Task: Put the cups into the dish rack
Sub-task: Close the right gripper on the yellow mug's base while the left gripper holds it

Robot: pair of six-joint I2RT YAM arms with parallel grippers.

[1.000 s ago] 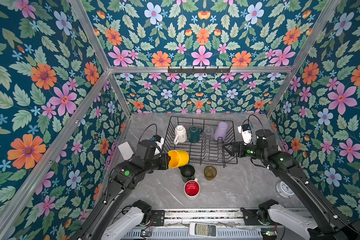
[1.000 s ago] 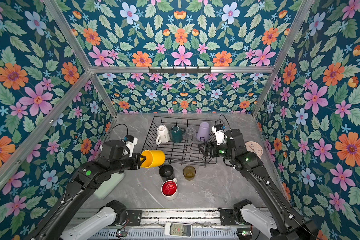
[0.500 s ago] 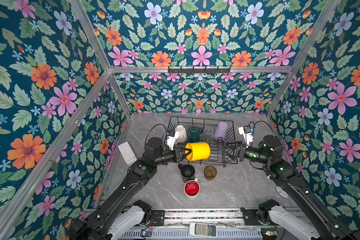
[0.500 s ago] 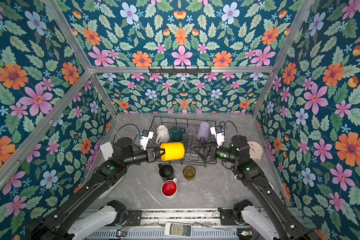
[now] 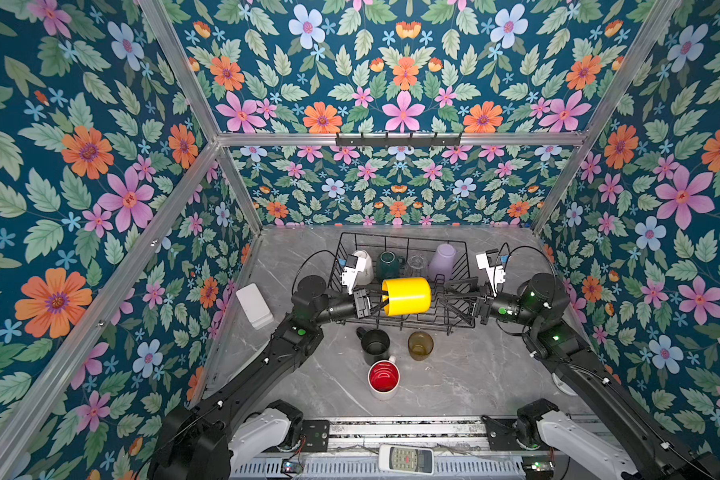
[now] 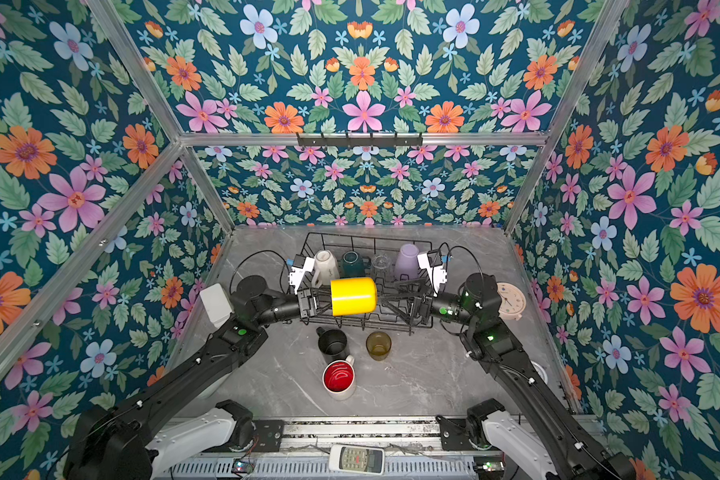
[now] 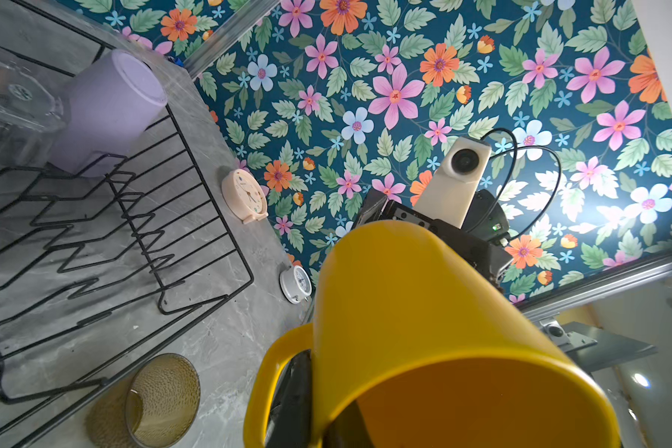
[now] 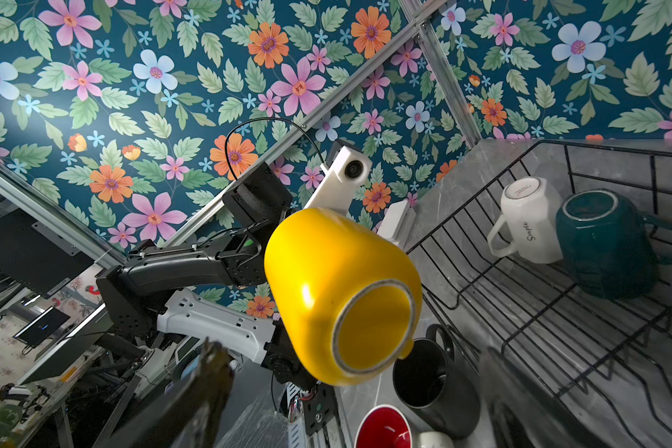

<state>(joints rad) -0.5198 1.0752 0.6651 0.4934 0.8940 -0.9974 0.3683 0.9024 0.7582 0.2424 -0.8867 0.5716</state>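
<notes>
Yellow mug [image 5: 406,295] hangs on its side above the front part of the dish rack [image 5: 391,242], its bottom turned to the right gripper [image 5: 447,296] and its mouth to the left gripper [image 5: 378,302]. The left gripper is closed on the mug's wall at the rim, beside the handle. The right one stands wide open just beside the bottom and holds nothing; I judge it does not touch.

You should watch this thin pinch. Most of the mug's weight lies away from the fingers, so it may turn or slip out. If the left gripper lets go before the right one closes, the mug would fall on the prongs, or roll off toward the black mug [image 5: 375,345] and the amber tumbler [image 5: 420,345]. The round, glossy body may also be too wide for the open jaws.

The left finger inside the mug is hidden. In the right wrist view the fingers are blurred and cut off. How high the mug hangs over the wires, you cannot tell. The clear glass [image 5: 416,264] in the rack is hard to make out.
</notes>
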